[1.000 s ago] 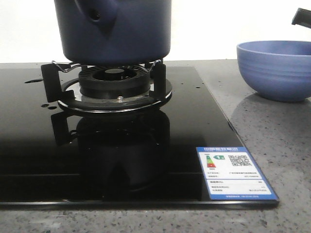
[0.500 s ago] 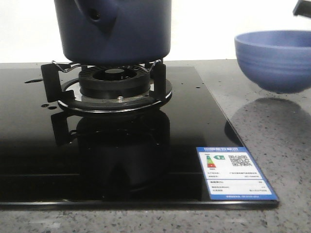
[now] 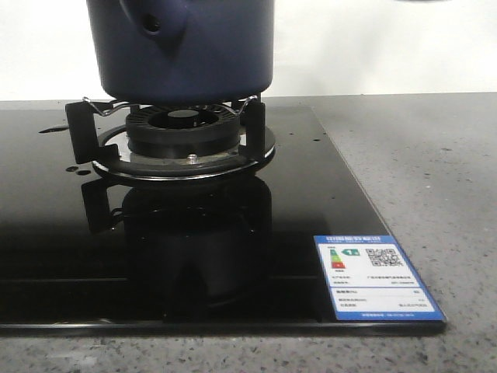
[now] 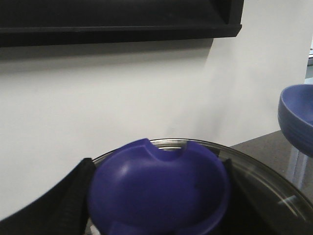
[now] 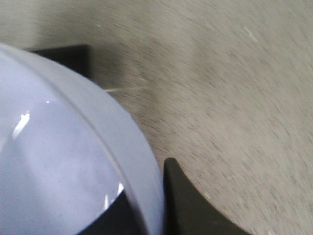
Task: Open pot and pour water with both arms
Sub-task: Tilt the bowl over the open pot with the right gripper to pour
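We see the pot sitting on the black burner stand of the glossy black cooktop, its stubby handle with the round hole facing us; its inside is hidden from the front. On the left wrist view, the left gripper has its dark fingers pressed on either side of the blue knob of the glass lid, clamped on it. Off to the side the periwinkle ribbed bowl hangs in the air. The right wrist view is blurred: the bowl's pale rim fills the corner over the speckled grey counter, with one dark finger against its outer wall; we cannot tell what the bowl contains, nor how the right gripper's fingers stand.
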Robot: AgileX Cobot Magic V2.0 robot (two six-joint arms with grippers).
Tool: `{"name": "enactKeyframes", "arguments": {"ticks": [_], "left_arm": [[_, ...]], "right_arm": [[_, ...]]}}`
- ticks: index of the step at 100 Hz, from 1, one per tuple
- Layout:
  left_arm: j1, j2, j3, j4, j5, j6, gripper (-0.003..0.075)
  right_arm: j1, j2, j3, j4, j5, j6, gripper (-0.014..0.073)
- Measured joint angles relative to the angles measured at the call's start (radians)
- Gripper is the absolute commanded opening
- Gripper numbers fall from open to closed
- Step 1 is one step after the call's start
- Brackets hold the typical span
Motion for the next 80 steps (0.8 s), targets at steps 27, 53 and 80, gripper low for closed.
{"name": "enactKeyframes", "arguments": {"ticks": [27,53,80], "left_arm": [[0.0,0.0,0.0,0.0,-0.002,0.0,0.0262],[0.0,0.0,0.0,0.0,-0.002,0.0,0.0262],[0.0,0.0,0.0,0.0,-0.002,0.0,0.0262]], "right_arm": [[0.173,0.184,-0.311,-0.052,0.028,-0.01,-0.0059],[0.298,0.253,-0.474,-0.124,0.033,-0.014,-0.0059],[0.383,0.259,-0.488,-0.194,0.002,-0.016,-0.0059]]}}
